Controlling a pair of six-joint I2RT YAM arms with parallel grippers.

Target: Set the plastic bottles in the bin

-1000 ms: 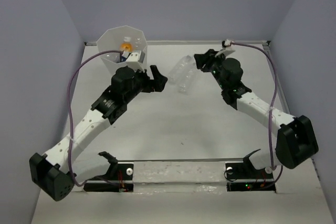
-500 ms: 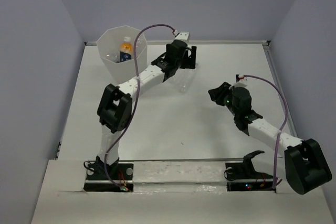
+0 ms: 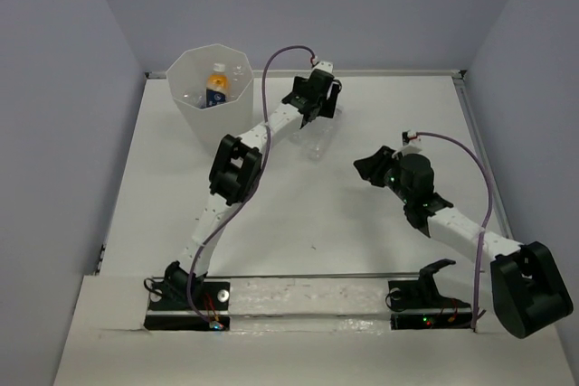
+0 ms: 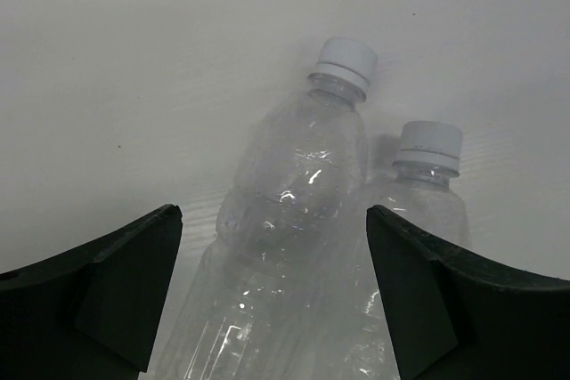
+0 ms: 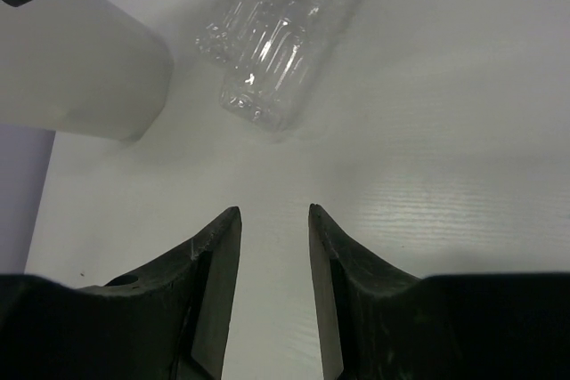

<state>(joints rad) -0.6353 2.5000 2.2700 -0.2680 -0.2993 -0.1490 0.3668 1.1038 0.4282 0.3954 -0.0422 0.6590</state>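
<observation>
- Left tool (image 3: 319, 113), jaws spread wide, hung right of the upper-left bin (image 3: 185, 108) holding the orange bottle (image 3: 216, 86).
- Two clear bottles (image 4: 294, 193) lay side by side on the worktop (image 3: 271, 223) beneath it.
- Right tool (image 3: 366, 167), right of centre, was partly open.

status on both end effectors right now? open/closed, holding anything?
Left end effector: open, over the clear bottles lying on the table, nothing gripped.
Right end effector: partly open, empty.
</observation>
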